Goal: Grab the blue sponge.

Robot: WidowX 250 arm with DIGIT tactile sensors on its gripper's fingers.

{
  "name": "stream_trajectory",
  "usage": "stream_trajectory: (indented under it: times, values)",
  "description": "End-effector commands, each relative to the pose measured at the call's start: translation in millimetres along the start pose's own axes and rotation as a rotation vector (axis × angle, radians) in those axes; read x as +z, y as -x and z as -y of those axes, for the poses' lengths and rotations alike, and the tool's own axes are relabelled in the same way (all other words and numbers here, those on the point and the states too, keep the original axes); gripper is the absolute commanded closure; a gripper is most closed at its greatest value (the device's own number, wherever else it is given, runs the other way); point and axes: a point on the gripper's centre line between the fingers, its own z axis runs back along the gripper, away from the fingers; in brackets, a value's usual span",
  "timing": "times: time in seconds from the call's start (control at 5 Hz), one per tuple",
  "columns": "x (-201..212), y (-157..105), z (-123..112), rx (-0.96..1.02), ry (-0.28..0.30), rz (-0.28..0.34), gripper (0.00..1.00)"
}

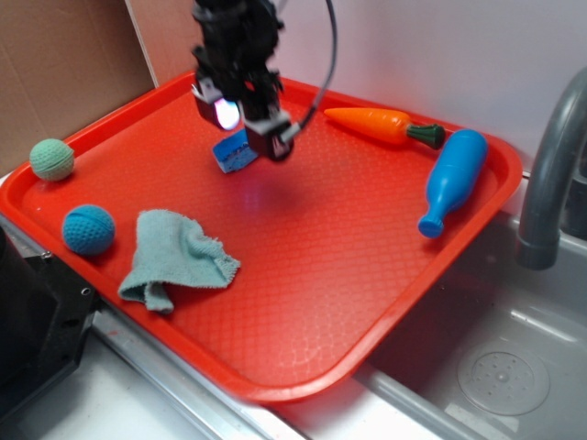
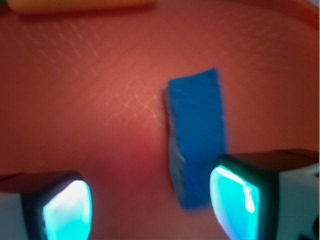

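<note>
Toward the back of the red tray (image 1: pixel 367 302), a little left of its middle, the blue sponge (image 1: pixel 235 152) lies flat on the bare plastic, a small bright block with a paler, rougher side face. It looks light and soft, so it should squash a little under pressure and give the pads plenty of friction; the likelier trouble is that it slides or tips on the smooth tray if only one pad reaches it. The best hold is probably across its narrow width, on the two long side faces, low down near the tray.

Directly above it hangs the gripper (image 1: pixel 243 124), its jaws spread apart and holding nothing. In the wrist view the sponge (image 2: pixel 197 135) runs lengthwise away from the camera and sits off-centre: the right-hand pad overlaps its near end while the other pad stands well clear. A small sideways shift seems needed before closing.

Farther out, a toy carrot (image 1: pixel 371 122) and a blue bottle (image 1: pixel 454 179) lie near the right rim, well apart from the sponge. A crumpled cloth (image 1: pixel 174 257), a blue ball (image 1: pixel 88 228) and a green ball (image 1: pixel 51 159) rest on the left.
</note>
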Motion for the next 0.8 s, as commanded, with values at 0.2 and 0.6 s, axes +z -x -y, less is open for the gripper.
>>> stream_trajectory:
  times: [0.2,0.6]
  values:
    - [22,1,-17,0.056,-0.036,0.010,1.00]
    - [108,37,-32,0.132,-0.044,0.016,1.00]
